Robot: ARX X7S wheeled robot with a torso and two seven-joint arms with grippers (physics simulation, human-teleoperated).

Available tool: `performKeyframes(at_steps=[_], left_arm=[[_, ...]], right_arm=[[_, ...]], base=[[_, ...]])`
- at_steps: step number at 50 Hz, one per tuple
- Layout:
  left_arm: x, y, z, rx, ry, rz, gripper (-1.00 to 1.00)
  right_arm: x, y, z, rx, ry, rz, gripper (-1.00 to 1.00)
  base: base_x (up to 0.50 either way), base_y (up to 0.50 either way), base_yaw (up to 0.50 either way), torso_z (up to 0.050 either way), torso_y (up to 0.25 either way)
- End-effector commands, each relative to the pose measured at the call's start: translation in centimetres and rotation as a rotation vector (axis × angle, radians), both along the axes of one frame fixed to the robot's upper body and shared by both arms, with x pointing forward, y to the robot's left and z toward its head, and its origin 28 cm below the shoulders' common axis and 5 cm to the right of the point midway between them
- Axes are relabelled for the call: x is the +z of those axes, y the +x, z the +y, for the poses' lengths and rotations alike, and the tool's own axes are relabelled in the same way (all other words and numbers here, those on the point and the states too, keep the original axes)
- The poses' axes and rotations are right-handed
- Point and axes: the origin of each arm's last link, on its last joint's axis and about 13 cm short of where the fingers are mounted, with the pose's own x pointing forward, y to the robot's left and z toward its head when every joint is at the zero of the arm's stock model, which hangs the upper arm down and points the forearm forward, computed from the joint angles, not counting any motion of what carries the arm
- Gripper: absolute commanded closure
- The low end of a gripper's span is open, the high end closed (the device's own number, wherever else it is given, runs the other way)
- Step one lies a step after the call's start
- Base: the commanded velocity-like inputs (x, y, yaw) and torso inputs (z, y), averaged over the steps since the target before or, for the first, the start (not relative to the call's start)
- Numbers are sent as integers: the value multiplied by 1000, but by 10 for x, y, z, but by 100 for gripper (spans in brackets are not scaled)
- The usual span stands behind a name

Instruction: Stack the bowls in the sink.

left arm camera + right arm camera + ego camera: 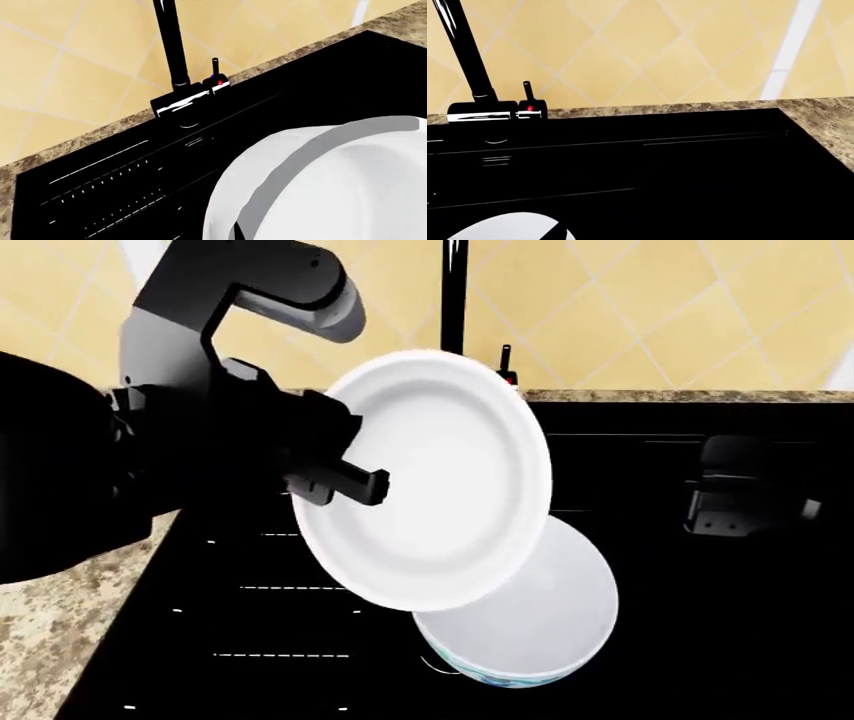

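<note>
Plain bowl tilted in my left gripper over the floral bowl; drop not yet made.

My left gripper [350, 480] is clamped on the rim of the plain white bowl [427, 480], which hangs steeply tilted, cavity toward the head camera, above the floral-banded bowl [534, 625] resting in the sink [747, 640]. My judgement: releasing at this tilt risks the bowl landing edge-on, skidding off the glazed rim below or knocking that bowl aside. Both look smooth, round, hard ceramic; the basin is glossy black with thin white ribs, under a tall black tap [170, 45]. My right gripper [727, 502] hovers beside, well apart; whether its jaws are apart I cannot tell.
</note>
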Motion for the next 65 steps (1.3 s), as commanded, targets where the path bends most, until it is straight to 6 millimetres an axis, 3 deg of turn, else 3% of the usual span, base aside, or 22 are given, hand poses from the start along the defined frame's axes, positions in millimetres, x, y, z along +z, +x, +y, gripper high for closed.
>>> performKeyframes(at_steps=[1,12,23,41,65], left_arm=[[16,2,-6,-17,-39,-18,100],[19,8,-14,-39,-138,19,100],[6,20,-16,-35,-182,67,100],[-19,30,-21,-53,-250,136,100],[-29,36,-33,-90,-352,176,100]], right_arm=[[-2,3,1,3,-11,12,-100],[-2,4,1,3,-14,13,-100],[7,-2,-3,-34,-24,-22,-100],[38,-18,-17,-230,-71,-143,-100],[25,-10,-19,-262,-113,-84,-100]], base=[[0,0,0,0,0],[0,0,0,0,1],[0,0,0,1,1],[0,0,0,0,1],[0,0,0,0,1]])
